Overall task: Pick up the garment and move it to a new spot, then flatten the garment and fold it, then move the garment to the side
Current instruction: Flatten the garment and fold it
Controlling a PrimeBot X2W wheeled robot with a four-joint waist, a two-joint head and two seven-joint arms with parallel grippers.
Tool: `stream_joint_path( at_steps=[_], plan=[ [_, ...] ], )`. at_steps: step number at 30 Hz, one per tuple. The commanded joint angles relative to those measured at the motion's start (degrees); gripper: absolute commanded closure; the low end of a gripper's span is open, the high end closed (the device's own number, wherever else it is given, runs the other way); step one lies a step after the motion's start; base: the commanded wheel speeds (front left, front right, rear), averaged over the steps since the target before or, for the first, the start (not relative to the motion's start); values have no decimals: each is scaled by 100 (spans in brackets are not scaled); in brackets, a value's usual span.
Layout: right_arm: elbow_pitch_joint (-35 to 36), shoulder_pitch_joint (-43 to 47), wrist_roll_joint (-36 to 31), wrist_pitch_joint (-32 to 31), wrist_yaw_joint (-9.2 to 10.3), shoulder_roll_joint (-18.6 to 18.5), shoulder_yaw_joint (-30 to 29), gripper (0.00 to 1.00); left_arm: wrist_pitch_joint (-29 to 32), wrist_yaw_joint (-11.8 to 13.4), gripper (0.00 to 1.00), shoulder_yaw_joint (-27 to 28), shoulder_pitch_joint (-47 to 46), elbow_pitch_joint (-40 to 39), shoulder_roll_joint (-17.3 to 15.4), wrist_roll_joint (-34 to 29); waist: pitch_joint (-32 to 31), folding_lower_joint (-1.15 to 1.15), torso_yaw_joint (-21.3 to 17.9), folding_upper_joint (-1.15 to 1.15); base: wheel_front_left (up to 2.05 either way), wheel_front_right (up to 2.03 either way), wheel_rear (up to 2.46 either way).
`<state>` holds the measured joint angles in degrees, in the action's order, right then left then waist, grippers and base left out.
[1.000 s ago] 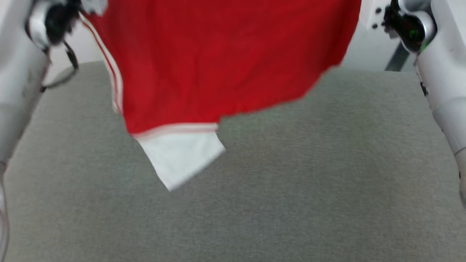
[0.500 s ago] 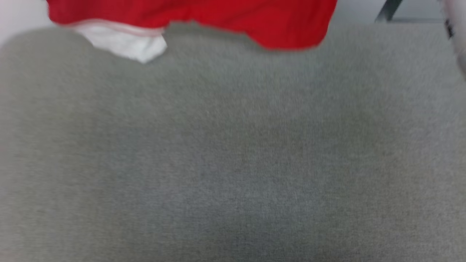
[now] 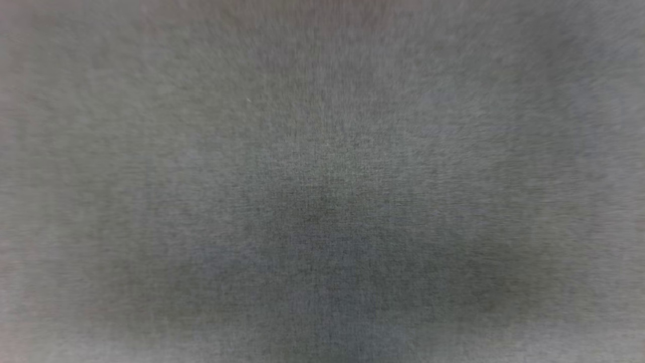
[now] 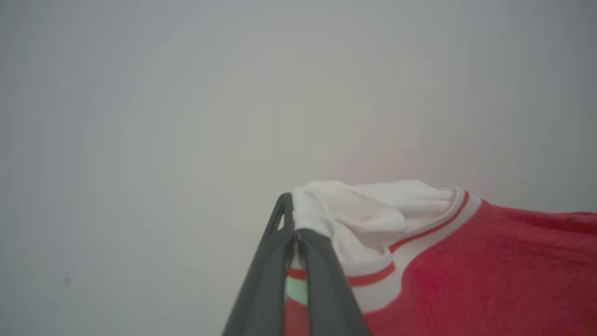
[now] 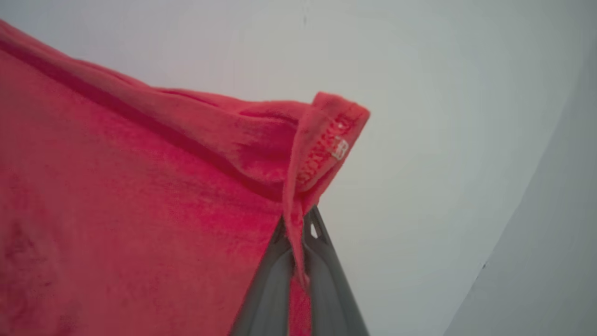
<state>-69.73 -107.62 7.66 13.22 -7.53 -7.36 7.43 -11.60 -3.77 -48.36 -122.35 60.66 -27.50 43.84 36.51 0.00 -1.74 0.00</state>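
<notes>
The garment (image 4: pixel 489 270), a red jersey with a white sleeve panel and red-white striped trim, hangs in the air. My left gripper (image 4: pixel 294 228) is shut on the white sleeve corner, and the cloth stretches off to the right in the left wrist view. My right gripper (image 5: pixel 298 228) is shut on a red hemmed corner of the garment (image 5: pixel 140 210), which spreads to the left in the right wrist view. Its letters and numbers are hidden.
The grey cloth-covered table top (image 3: pixel 322 201) lies blurred under the head camera. Behind the raised garment corners both wrist views show a plain pale wall (image 4: pixel 186 116).
The head view has tilted down; the red garment and both arms have slid out of its top edge. Only the grey surface is left, blurred by the motion.
</notes>
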Motion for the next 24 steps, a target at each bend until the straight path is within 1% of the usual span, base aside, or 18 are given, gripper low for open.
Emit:
stream_joint_path(
  at_steps=[1,6,8,10,13,15,21,24],
  plan=[
    [-63,-35,-124,59,8,-21,-155,100,-80,25,100,2,-17,-4,41,-36,989,0,57,0,0,0,0],
    [-210,163,-656,133,8,82,-605,100,-239,45,100,-31,165,49,259,-61,1110,0,218,0,0,0,0],
    [-266,262,-844,77,8,134,-705,100,-243,81,100,-5,348,161,360,28,1074,0,278,0,0,0,0],
    [-286,346,-955,9,8,212,-794,100,-257,66,100,-31,533,266,435,57,965,0,318,0,0,0,0],
    [-338,603,-1099,-82,8,280,-811,100,-235,31,100,-37,946,443,595,167,665,0,378,0,0,0,0],
    [-361,774,-1182,-189,8,305,-766,100,-141,-6,100,-100,1211,586,640,181,459,0,395,0,0,0,0],
    [-400,1423,-977,-465,8,365,-667,100,14,-168,100,-110,2053,835,729,422,-353,0,488,0,0,0,0],
    [-413,1857,-695,-589,8,379,-525,100,126,-275,100,-121,2539,892,730,554,-832,0,547,0,0,0,0]
  ],
)
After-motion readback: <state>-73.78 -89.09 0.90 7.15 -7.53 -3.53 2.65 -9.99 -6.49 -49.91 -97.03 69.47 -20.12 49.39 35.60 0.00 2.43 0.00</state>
